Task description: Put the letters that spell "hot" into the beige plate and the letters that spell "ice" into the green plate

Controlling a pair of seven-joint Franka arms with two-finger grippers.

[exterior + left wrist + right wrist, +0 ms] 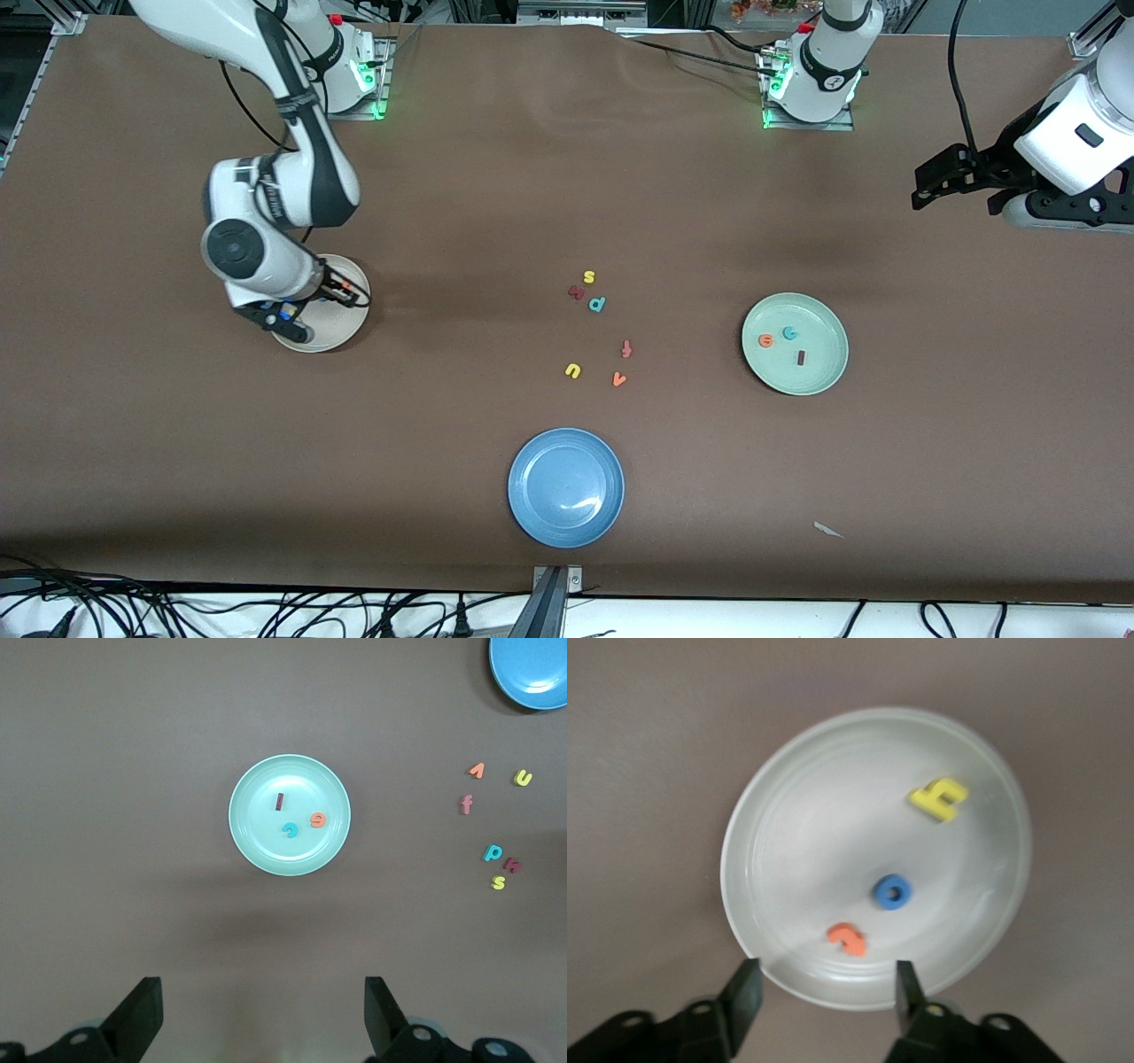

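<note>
Right gripper (824, 997): positioned low over the beige plate (797, 797), fingers spread apart and holding nothing. Inside that plate lie three loose letters: the yellow h (939, 799), the blue o (892, 892) and the orange t (849, 939). The orange t lies just ahead of the open fingers, not touching them. In the front view the arm covers most of the beige plate (341, 332), which sits toward the right arm's end of the table.

Left gripper (261, 1019): held high over bare table toward the left arm's end, fingers released to full spread, empty; this arm waits.

Green plate (819, 372): well apart from the beige plate, toward the left arm's end. It contains the orange e (766, 340), the teal c (789, 333) and the dark red i (801, 357), each separate from the others.

Between the two plates lie spare letters on the table: yellow s (589, 277), teal p (597, 304), yellow u (573, 370), orange v (619, 379). A blue plate (532, 505) sits nearer the front camera than these.
</note>
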